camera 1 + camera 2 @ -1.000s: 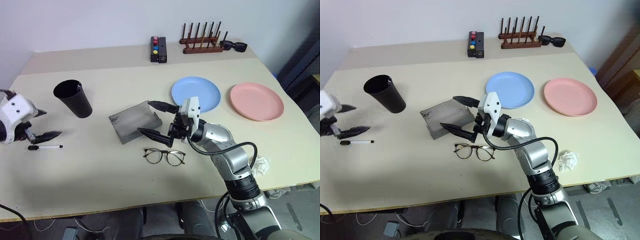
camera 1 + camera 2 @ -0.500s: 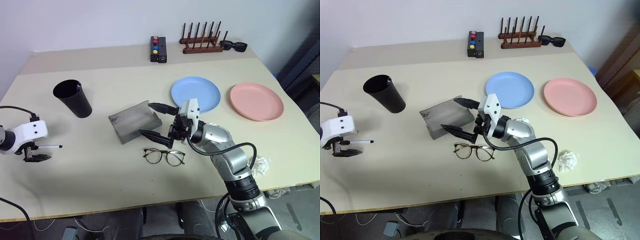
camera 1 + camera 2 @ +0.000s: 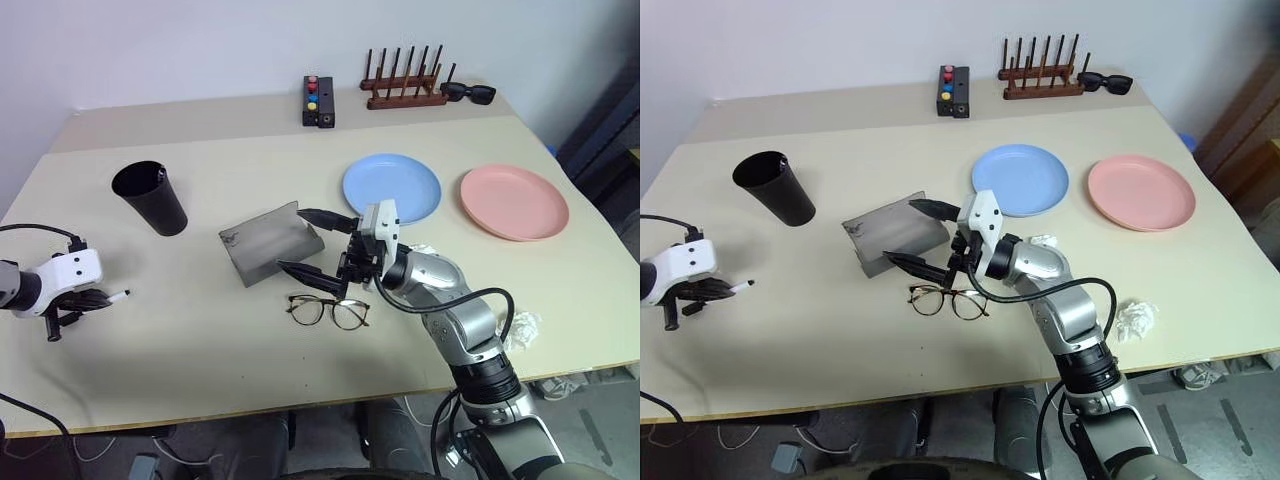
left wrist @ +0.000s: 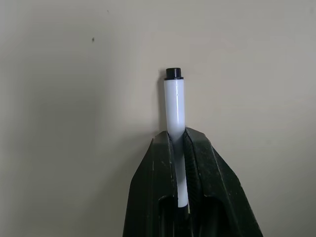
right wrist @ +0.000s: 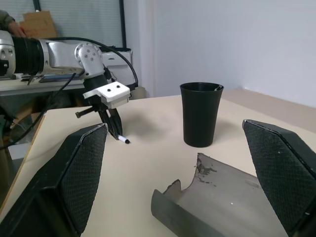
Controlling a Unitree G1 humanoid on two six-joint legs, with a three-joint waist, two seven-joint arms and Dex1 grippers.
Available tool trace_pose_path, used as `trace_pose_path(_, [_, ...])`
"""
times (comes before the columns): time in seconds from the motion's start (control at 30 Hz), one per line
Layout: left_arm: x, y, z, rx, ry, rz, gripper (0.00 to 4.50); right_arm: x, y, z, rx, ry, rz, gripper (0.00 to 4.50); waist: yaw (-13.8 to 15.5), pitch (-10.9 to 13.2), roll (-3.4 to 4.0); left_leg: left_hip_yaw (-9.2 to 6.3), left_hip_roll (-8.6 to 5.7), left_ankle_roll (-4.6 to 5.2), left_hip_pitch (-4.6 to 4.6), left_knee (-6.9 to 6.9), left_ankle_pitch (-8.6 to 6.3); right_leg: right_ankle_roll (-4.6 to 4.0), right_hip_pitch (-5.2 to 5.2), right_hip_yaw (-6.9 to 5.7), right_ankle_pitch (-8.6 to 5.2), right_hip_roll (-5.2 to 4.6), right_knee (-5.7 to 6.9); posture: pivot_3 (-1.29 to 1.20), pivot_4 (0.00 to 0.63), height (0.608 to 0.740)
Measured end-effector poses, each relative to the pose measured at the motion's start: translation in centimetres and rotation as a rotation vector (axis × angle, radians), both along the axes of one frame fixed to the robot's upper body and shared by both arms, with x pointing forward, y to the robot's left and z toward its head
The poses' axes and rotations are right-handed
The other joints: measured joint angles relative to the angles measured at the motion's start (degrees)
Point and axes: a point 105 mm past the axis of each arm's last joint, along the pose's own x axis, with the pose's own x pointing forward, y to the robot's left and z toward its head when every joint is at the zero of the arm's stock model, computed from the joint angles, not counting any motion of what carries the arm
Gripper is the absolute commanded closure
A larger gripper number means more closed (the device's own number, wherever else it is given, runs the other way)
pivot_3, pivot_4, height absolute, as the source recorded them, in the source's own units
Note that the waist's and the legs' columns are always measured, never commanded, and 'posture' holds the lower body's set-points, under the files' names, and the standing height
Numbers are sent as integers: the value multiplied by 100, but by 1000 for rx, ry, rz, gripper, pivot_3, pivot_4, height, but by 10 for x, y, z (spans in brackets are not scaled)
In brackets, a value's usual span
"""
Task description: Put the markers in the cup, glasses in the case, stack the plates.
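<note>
Left gripper (image 4: pixel 178 148) pinched on slim white marker with black tip (image 4: pixel 175 106), barrel poking out past the fingertips, low over the beige table (image 3: pixel 200 340). Right gripper (image 3: pixel 318 243) spread wide, hovering at the open grey case (image 3: pixel 268 241), above thin wire-framed glasses (image 3: pixel 327 311).

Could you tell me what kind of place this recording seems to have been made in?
Probably a robotics lab or test room rather than a home: household props sit spaced out on a plain beige table against a bare wall, a small box with coloured buttons stands at the back, and loose cables hang below the table edge.
</note>
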Motion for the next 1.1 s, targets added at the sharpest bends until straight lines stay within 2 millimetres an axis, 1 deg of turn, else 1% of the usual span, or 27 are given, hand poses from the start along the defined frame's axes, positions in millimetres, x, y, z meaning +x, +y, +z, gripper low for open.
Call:
trace_pose_path(0.1, [12, -36, 9, -156, -88, -44, 4472, -1, 0, 1, -7, -10, 10, 0, 18, 6, -11, -2, 0, 0, -6, 4, 0, -13, -1, 0, 9, -1, -4, 0, 150, 732])
trace_pose_path(0.13, [17, -52, 19, -235, -139, -62, 4472, -1, -1, 2, -20, -22, 15, 0, 19, 12, -21, -2, 1, 0, -5, 5, 0, -13, -1, 0, 9, -1, -3, 0, 150, 732])
trace_pose_path(0.17, [20, -64, 28, -291, -178, -78, 4472, -1, -2, 4, -32, -34, 20, 0, 18, 17, -30, -4, 1, 0, -6, 6, 0, -13, -1, -1, 9, -1, -3, 0, 150, 732])
trace_pose_path(0.23, [26, -90, 57, -425, -294, -111, 4472, -1, -2, 10, -45, -63, 35, 0, -26, 22, -51, -7, 5, -1, -4, 2, 0, -13, -2, -2, 9, 2, -4, 0, 150, 732])
trace_pose_path(0.33, [28, -112, 99, -592, -451, -118, 4472, -2, 0, 14, -49, -75, 53, 0, -91, 22, -50, -5, 6, -1, -2, -6, 0, -20, -7, -1, 13, 4, -5, 0, 150, 732])
trace_pose_path(0.37, [28, -116, 109, -633, -487, -118, 4472, -2, 0, 14, -51, -74, 57, 0, -107, 22, -50, -6, 8, -1, -2, -8, 0, -21, -9, -1, 13, 5, -5, 0, 150, 732])
trace_pose_path(0.43, [33, -120, 129, -738, -593, -80, 4472, -2, 1, 15, -51, -72, 61, 0, -104, 23, -49, -8, 8, -1, -1, -7, 0, -22, -9, -2, 14, 7, -3, 0, 150, 732])
trace_pose_path(0.5, [45, -115, 158, -833, -757, -2, 4472, -2, 3, 16, -44, -72, 65, 0, -63, 27, -62, -11, 12, -2, -3, 2, 0, -24, -9, -2, 16, 16, -4, 0, 150, 732])
trace_pose_path(0.53, [50, -108, 175, -861, -851, 51, 4472, -2, 4, 17, -40, -73, 68, 0, -57, 27, -66, -12, 12, -3, -3, 3, 1, -26, -9, -2, 18, 17, -4, 0, 150, 732])
trace_pose_path(0.6, [58, -85, 204, -876, -1033, 180, 4472, -3, 7, 19, -29, -76, 74, 0, -59, 26, -67, -10, 12, -5, -2, 2, 2, -27, -8, 0, 19, 17, -5, 0, 150, 732])
trace_pose_path(0.63, [59, -74, 214, -870, -1102, 245, 4472, -3, 7, 20, -25, -75, 73, 0, -65, 26, -67, -8, 12, -5, -1, 0, 2, -27, -8, 0, 20, 17, -7, 0, 150, 732])
trace_pose_path(0.67, [62, -62, 219, -835, -1173, 314, 4472, -3, 8, 20, -19, -73, 72, 0, -64, 25, -66, -6, 11, -5, 0, -2, 1, -27, -8, 1, 20, 16, -7, 0, 150, 732])
trace_pose_path(0.73, [67, -45, 216, -769, -1248, 427, 4472, -1, 10, 21, -5, -66, 67, 0, -61, 25, -65, -7, 11, -6, 0, -6, 2, -28, -8, 1, 20, 17, -8, 0, 150, 732])
trace_pose_path(0.83, [79, -29, 195, -724, -1281, 580, 4472, 2, 17, 27, 30, -65, 60, 0, -48, 25, -68, -8, 11, -9, -4, -2, 3, -29, -8, 1, 21, 17, -8, 0, 150, 732])
trace_pose_path(0.9, [83, -25, 185, -724, -1285, 632, 4472, 6, 21, 35, 69, -82, 35, 0, -49, 24, -74, -8, 11, -11, -4, -2, 4, -29, -8, 1, 21, 17, -9, 0, 150, 732])
trace_pose_path(0.97, [85, -27, 180, -734, -1290, 643, 4472, 11, 26, 41, 92, -93, 4, 0, -50, 24, -74, -8, 11, -13, -4, -3, 5, -29, -8, 1, 21, 16, -9, 0, 150, 732])
trace_pose_path(1.1, [90, -29, 168, -783, -1276, 670, 4472, 21, 28, 40, 101, -85, -60, 0, -44, 24, -74, -9, 10, -14, -4, -3, 5, -29, -8, 1, 21, 16, -9, 0, 150, 732])
